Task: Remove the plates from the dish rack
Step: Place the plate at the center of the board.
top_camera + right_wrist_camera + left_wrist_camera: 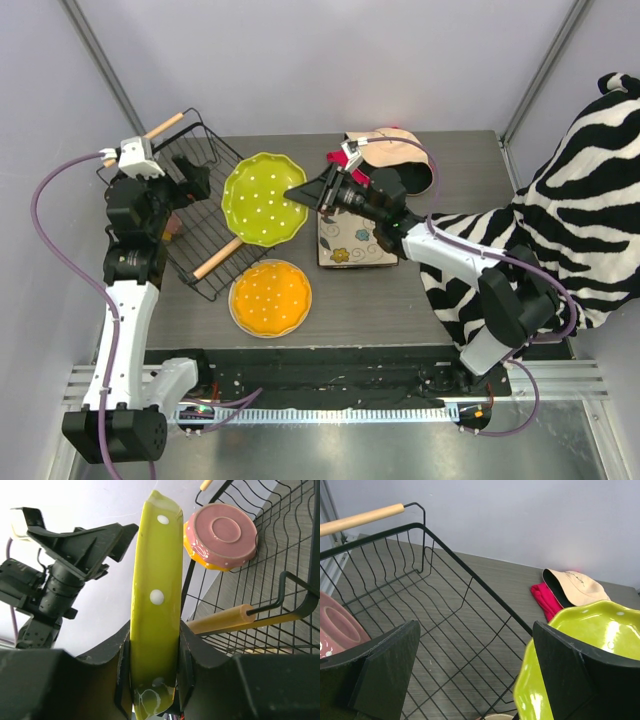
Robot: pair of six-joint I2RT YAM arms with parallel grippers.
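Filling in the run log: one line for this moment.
right hand shut on green plate | left hand open over dish rack | pink plate in rack | orange plate, square plate on table

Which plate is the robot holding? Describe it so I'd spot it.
Start at the black wire dish rack on the left. Beside it, the right gripper clamps a scalloped plate. It alone is lime green; its neighbour is orange.
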